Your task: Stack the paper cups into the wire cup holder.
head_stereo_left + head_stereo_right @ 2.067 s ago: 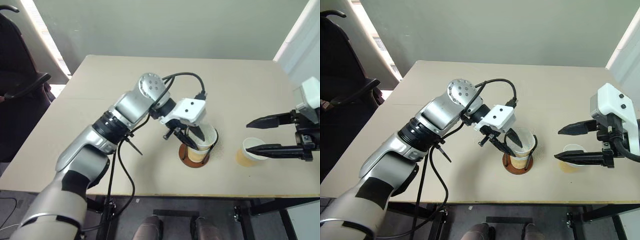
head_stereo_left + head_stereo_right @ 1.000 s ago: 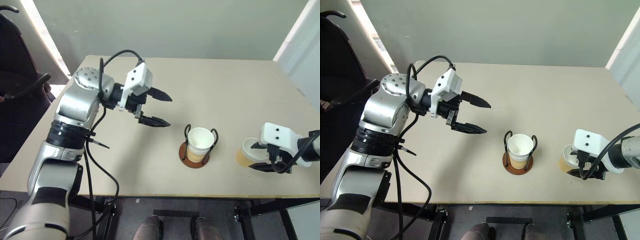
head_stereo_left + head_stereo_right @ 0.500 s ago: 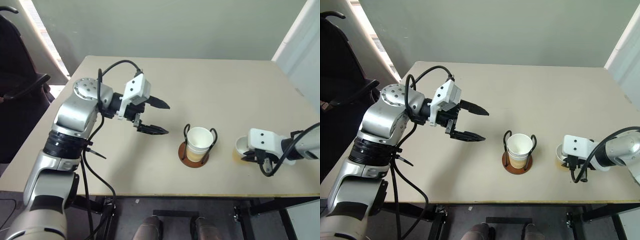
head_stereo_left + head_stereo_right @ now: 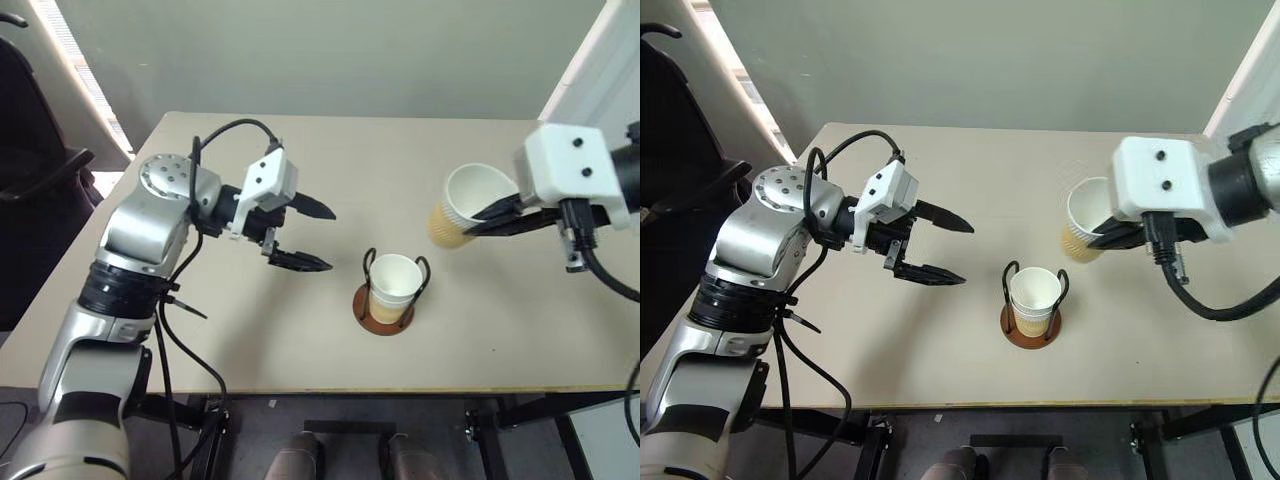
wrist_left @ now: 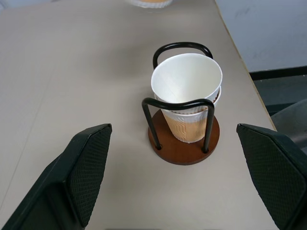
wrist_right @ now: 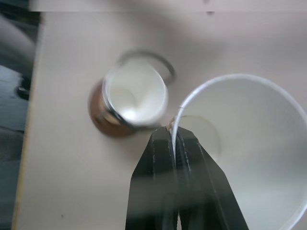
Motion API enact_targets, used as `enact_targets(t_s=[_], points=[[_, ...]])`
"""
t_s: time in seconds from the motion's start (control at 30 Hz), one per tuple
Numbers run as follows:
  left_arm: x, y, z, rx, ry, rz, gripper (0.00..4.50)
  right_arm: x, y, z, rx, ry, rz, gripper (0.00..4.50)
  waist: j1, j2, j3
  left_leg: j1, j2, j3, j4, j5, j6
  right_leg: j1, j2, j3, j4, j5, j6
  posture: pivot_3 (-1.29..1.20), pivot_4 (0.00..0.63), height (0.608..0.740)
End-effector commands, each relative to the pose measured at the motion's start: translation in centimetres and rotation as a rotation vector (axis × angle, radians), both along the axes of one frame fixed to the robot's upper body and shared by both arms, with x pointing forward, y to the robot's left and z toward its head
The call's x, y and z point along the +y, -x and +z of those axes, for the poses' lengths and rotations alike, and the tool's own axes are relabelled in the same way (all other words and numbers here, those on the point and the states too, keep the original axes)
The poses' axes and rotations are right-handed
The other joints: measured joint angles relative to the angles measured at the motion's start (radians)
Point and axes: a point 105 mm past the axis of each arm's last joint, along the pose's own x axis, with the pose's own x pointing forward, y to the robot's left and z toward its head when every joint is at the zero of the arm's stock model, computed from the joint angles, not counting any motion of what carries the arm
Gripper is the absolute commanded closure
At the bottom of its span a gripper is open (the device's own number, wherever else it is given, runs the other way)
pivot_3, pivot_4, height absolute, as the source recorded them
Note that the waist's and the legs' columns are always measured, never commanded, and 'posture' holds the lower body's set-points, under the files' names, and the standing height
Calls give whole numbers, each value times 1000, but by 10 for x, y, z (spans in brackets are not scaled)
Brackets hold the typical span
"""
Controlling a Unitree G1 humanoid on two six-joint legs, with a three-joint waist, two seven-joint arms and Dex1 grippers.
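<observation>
Two cups (image 4: 395,282) sitting nested in wire holder (image 4: 384,311) on table (image 4: 300,330). Pinching third cup (image 4: 465,205) by thin rim, right gripper (image 4: 489,211) closed, carrying above table. Left gripper (image 4: 305,236) hanging wide open, empty. Probably light, crushing easily; gripping rim gently.

Matt paper cups (image 5: 188,93), glossy black wire cup holder (image 5: 181,143) on wooden base.

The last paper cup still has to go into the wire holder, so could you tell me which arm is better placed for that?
The right. Its gripper is shut on the rim of the cup, held in the air beside the holder. The left gripper hangs open and empty on the holder's other side.
</observation>
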Motion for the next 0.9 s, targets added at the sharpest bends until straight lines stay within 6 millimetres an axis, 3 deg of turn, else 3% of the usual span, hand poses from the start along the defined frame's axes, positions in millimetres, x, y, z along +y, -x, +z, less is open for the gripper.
enact_targets(t_s=[0.03,0.63,0.73,0.83,0.9], points=[[-6,4,11,-51,3,-36,0,10,3,2,5,46,70,4466,1,0,0,0,0,0,0,0,0,0,0,0,0,0,0,0,150,740],[-7,4,15,-60,2,-31,0,33,-4,-50,71,129,224,4466,0,0,0,0,0,0,0,1,-1,0,0,-1,0,1,1,0,150,740],[-8,3,15,-61,3,-33,0,35,-14,-60,41,158,216,4466,-1,0,0,0,0,0,0,1,-2,0,0,-1,1,1,0,0,150,740],[-9,3,15,-62,3,-35,0,35,-20,-61,20,174,208,3871,0,0,0,0,0,0,0,1,-2,0,0,-1,1,2,1,0,150,740],[-9,3,15,-63,1,-36,0,37,-23,-58,8,164,202,3200,-1,0,0,0,0,0,0,1,-2,0,0,-1,1,2,1,0,150,740]])
